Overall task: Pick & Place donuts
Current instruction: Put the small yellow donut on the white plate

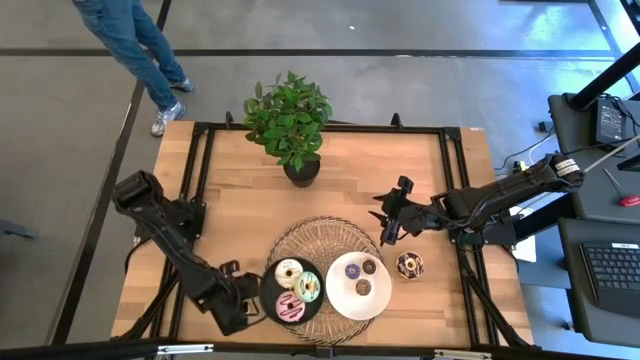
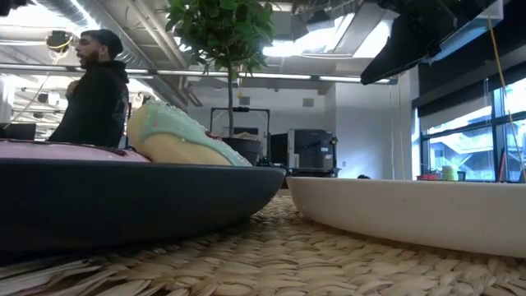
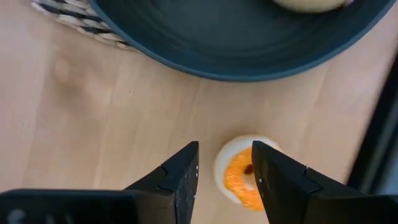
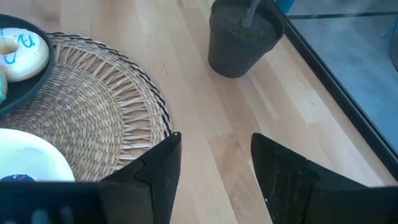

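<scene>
In the left wrist view, an orange-iced mini donut [image 3: 238, 177] lies flat on the bare wood beside the black plate [image 3: 249, 56]. My left gripper [image 3: 225, 149] is open just above it, and one finger covers part of the donut's side. In the high view, this gripper [image 1: 248, 300] hides that donut. The black plate [image 1: 270, 292] holds cream-white [image 1: 289, 272], mint-green [image 1: 308, 287] and pink [image 1: 290, 308] donuts. The white plate [image 1: 338, 295] holds a purple mini [image 1: 352, 270] and two brown minis [image 1: 369, 267]. A sprinkled chocolate donut [image 1: 409, 265] lies on the table. My right gripper [image 1: 388, 222] [image 4: 214, 140] is open over bare wood.
Both plates sit on a round woven mat [image 1: 325, 235]. A potted plant [image 1: 290, 120] stands in its dark pot [image 4: 241, 37] at the far middle of the table. A person [image 1: 140, 40] stands past the far left corner. Black frame rails [image 1: 200, 180] run along the table's sides.
</scene>
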`<control>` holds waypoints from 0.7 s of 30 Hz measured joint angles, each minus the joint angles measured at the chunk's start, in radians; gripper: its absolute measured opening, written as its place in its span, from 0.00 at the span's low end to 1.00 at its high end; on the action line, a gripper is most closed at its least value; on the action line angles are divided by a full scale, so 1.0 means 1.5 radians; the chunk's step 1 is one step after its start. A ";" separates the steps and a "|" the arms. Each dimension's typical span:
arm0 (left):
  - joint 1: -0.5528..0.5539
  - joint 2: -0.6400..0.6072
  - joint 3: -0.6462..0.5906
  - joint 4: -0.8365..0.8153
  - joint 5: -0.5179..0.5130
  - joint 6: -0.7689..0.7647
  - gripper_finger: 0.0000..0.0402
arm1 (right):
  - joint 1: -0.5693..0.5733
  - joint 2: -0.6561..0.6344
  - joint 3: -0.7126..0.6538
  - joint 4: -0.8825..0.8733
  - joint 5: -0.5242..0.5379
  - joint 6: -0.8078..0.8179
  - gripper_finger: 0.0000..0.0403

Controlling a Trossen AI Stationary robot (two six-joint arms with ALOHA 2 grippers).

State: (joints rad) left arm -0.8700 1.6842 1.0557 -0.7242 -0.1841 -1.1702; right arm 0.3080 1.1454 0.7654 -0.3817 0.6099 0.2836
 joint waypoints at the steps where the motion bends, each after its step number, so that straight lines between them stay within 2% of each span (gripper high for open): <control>1: 0.000 0.007 0.000 0.000 0.006 0.014 0.35 | 0.000 0.000 0.000 0.000 0.000 0.000 0.48; 10: 0.001 0.024 0.000 0.002 0.067 0.074 0.31 | 0.000 0.000 0.000 0.009 0.000 -0.001 0.48; 21: 0.001 0.024 -0.012 0.025 0.055 0.102 0.23 | 0.000 0.000 0.000 0.009 0.000 -0.002 0.48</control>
State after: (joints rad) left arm -0.8688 1.7206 1.0374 -0.6865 -0.1017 -1.0164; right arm 0.3084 1.1454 0.7654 -0.3687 0.6102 0.2802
